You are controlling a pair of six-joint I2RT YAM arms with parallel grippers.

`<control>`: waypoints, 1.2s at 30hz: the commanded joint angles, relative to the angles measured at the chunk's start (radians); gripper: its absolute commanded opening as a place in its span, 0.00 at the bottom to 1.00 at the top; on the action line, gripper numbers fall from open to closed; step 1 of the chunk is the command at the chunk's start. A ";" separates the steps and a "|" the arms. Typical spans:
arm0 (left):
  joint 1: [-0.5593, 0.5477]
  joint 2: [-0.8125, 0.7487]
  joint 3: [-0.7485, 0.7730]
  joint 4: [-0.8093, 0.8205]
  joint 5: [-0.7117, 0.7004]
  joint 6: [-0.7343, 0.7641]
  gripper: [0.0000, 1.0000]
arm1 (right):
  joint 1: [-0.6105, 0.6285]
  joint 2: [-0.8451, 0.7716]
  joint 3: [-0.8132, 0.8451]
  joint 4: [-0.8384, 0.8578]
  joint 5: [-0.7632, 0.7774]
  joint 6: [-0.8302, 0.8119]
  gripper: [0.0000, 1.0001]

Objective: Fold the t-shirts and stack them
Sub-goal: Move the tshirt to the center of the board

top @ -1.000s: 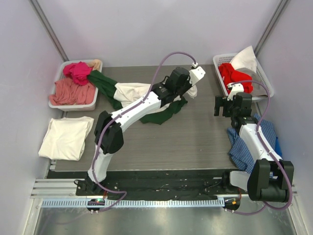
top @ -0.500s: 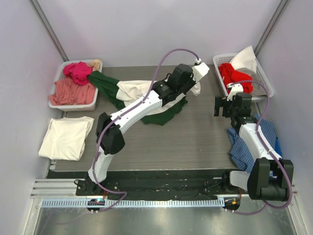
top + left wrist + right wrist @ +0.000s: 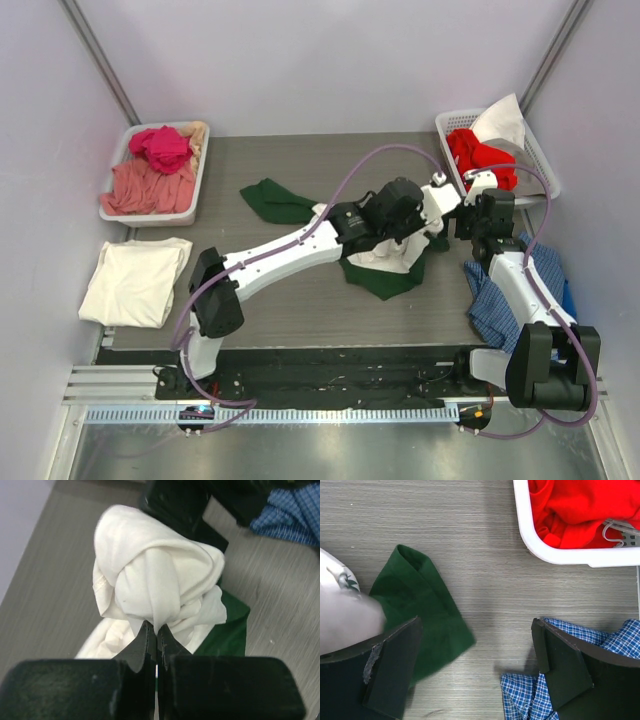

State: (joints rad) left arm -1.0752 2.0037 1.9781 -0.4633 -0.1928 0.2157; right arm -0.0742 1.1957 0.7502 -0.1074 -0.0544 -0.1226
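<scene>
My left gripper [image 3: 156,630] is shut on a fold of the white t-shirt [image 3: 160,575], which hangs bunched from the jaws. In the top view the left gripper [image 3: 418,228] holds the white shirt [image 3: 392,255] well above the table at centre right. The dark green t-shirt [image 3: 385,278] lies partly under it, and one end [image 3: 272,200] trails to the back left. The cream t-shirt [image 3: 135,282] lies folded at the left edge. My right gripper [image 3: 477,665] is open and empty over the table, close to the green shirt's corner [image 3: 427,615]. It also shows in the top view [image 3: 478,215].
A grey tray [image 3: 112,210] at the back left holds pink garments [image 3: 150,170]. A white basket [image 3: 555,552] at the back right holds red garments [image 3: 580,510]. The blue checked cloth [image 3: 520,295] lies under my right arm, and its edge shows by the right finger [image 3: 530,695].
My left arm has swung right and towards the front with the white shirt, dragging the green shirt off the left tray to centre right. The right arm has stayed still.
</scene>
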 commanded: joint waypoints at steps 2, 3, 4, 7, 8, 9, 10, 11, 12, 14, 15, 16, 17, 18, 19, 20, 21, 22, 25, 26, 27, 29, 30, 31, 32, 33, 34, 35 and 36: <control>-0.003 -0.138 -0.183 0.046 -0.065 -0.006 0.00 | -0.003 -0.015 0.043 0.024 0.020 -0.009 1.00; -0.003 -0.147 -0.206 0.051 -0.071 -0.003 0.00 | -0.003 -0.022 0.043 0.026 0.030 -0.009 1.00; -0.003 -0.160 -0.241 0.052 -0.074 0.001 0.00 | -0.003 -0.028 0.043 0.031 0.043 -0.009 1.00; -0.003 -0.161 -0.269 0.055 -0.063 0.007 0.00 | -0.003 -0.065 0.052 0.041 0.102 0.003 1.00; -0.005 -0.157 -0.269 0.055 -0.038 0.007 0.00 | -0.003 -0.079 0.055 0.046 0.117 0.008 1.00; -0.005 -0.155 -0.266 0.057 -0.022 0.001 0.00 | -0.003 -0.084 0.060 0.048 0.123 0.014 1.00; -0.005 -0.152 -0.251 0.057 -0.008 -0.002 0.00 | -0.003 -0.085 0.066 0.049 0.131 0.014 1.00; -0.009 -0.137 -0.239 0.057 0.010 -0.006 0.00 | -0.003 -0.082 0.083 0.051 0.142 0.012 1.00; -0.012 -0.129 -0.226 0.054 0.036 -0.010 0.00 | -0.003 -0.068 0.090 0.048 0.160 0.008 1.00; -0.026 -0.100 -0.176 0.040 0.052 -0.009 0.00 | -0.003 -0.050 0.118 0.046 0.179 -0.012 1.00; -0.034 -0.091 -0.161 0.034 0.070 -0.006 0.00 | -0.003 -0.039 0.127 0.046 0.185 -0.020 1.00; -0.040 -0.082 -0.132 0.031 0.073 -0.001 0.00 | -0.003 -0.016 0.149 0.045 0.194 -0.032 1.00; -0.051 -0.073 -0.119 0.022 0.079 0.002 0.00 | -0.003 -0.007 0.161 0.040 0.197 -0.038 1.00; -0.057 -0.051 -0.105 0.014 0.087 0.005 0.00 | -0.003 0.002 0.175 0.037 0.200 -0.041 1.00; -0.064 -0.037 -0.087 0.012 0.099 0.008 0.00 | -0.003 0.021 0.201 0.032 0.197 -0.043 1.00; -0.077 -0.028 -0.078 0.003 0.107 0.013 0.02 | -0.003 0.027 0.213 0.025 0.196 -0.043 1.00; -0.086 -0.004 -0.067 -0.003 0.113 0.017 0.06 | -0.003 0.036 0.225 0.020 0.191 -0.040 1.00; -0.094 0.007 -0.044 -0.009 0.112 0.022 0.25 | -0.003 0.048 0.251 0.012 0.188 -0.037 1.00; -0.118 0.030 -0.028 -0.014 0.096 0.027 0.72 | -0.003 0.064 0.287 -0.001 0.185 -0.031 1.00; -0.123 0.030 -0.028 -0.012 0.086 0.025 0.77 | -0.003 0.071 0.291 -0.005 0.182 -0.031 1.00; -0.123 0.027 -0.030 -0.011 0.078 0.025 0.80 | -0.003 0.074 0.294 -0.005 0.183 -0.035 1.00; -0.123 0.004 -0.053 0.014 0.021 0.017 0.85 | -0.003 0.084 0.298 -0.006 0.182 -0.040 1.00; -0.123 -0.011 -0.065 0.029 -0.006 0.019 0.87 | -0.003 0.088 0.298 -0.006 0.179 -0.040 1.00; -0.121 -0.051 -0.103 0.043 -0.035 0.024 0.89 | -0.003 0.093 0.301 -0.011 0.173 -0.040 1.00; -0.118 -0.075 -0.131 0.082 -0.075 0.028 0.89 | -0.003 0.096 0.304 -0.017 0.157 -0.037 1.00; -0.114 -0.100 -0.200 0.112 -0.153 0.043 0.91 | -0.003 0.105 0.308 -0.024 0.124 -0.031 1.00; -0.108 -0.132 -0.234 0.138 -0.190 0.050 0.94 | -0.003 0.108 0.322 -0.047 0.095 -0.020 1.00; -0.080 -0.184 -0.269 0.178 -0.210 0.057 0.94 | -0.001 0.116 0.331 -0.063 0.071 -0.015 1.00; -0.060 -0.216 -0.336 0.199 -0.241 0.059 0.95 | 0.002 0.131 0.339 -0.075 0.020 -0.008 1.00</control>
State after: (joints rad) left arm -1.1969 1.9614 1.7748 -0.4091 -0.2512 0.2478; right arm -0.0742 1.2984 1.0222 -0.1474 0.0834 -0.1513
